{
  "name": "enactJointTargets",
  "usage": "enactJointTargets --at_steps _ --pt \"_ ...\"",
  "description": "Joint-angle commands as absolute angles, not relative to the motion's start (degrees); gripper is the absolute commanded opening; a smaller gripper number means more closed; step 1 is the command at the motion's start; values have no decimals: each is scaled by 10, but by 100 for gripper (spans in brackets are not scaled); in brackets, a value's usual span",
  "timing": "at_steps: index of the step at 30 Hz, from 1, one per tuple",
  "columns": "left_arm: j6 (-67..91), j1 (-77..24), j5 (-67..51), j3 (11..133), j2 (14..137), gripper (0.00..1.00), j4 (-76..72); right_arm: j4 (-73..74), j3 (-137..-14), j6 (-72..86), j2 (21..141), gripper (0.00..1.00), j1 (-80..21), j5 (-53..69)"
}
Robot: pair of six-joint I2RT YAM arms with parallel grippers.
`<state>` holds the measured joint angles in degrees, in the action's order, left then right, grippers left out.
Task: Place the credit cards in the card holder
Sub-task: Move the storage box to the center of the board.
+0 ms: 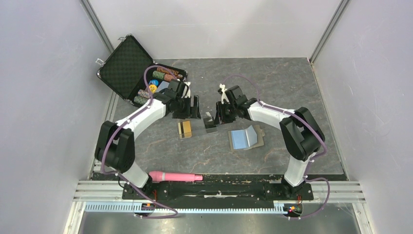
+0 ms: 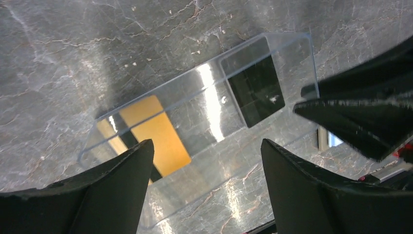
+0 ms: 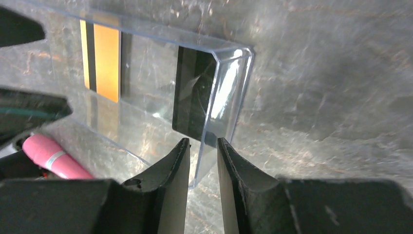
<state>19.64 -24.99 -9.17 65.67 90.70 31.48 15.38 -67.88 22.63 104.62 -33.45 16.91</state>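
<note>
Credit cards [image 2: 160, 141] lying in or under clear case [image 2: 209, 105] on surface [image 1: 292, 97]; card holder [image 1: 240, 139] lying open nearby. Step: freeing cards. Left claw [image 2: 205, 146] hovering wide open, empty. Right claw [image 3: 203, 141] nearly closed astride case wall; gripping or not, cannot tell. Next needing firm pinch, clean lift. Counting: one orange-gold card, one black, one holder.
</note>
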Motion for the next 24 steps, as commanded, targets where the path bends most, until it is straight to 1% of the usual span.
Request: enactJointTargets --at_steps 1,4,7,10,12,14,16,17,20,24 --pt "234 -238 -155 680 945 84 290 89 -635 289 1009 30 -337 238" --pt "235 -239 -174 681 962 80 291 73 -619 299 1003 34 -338 256" --pt "236 -239 -173 674 966 79 294 75 -618 292 994 43 -338 254" --pt "238 -238 -170 661 954 80 288 94 -631 271 974 66 -338 237" --pt "241 -238 -170 652 942 82 282 112 -645 256 959 80 -337 228" --pt "245 -238 -170 642 929 85 272 121 -653 251 939 89 -338 221" --pt "249 -238 -173 633 914 87 261 140 -673 249 922 93 -337 216" --pt "251 -239 -175 628 908 88 256 155 -689 248 914 97 -338 214" --pt "255 -239 -181 615 886 92 241 181 -725 244 888 98 -338 206" --pt "260 -239 -189 602 866 95 224 204 -740 240 861 98 -337 193"
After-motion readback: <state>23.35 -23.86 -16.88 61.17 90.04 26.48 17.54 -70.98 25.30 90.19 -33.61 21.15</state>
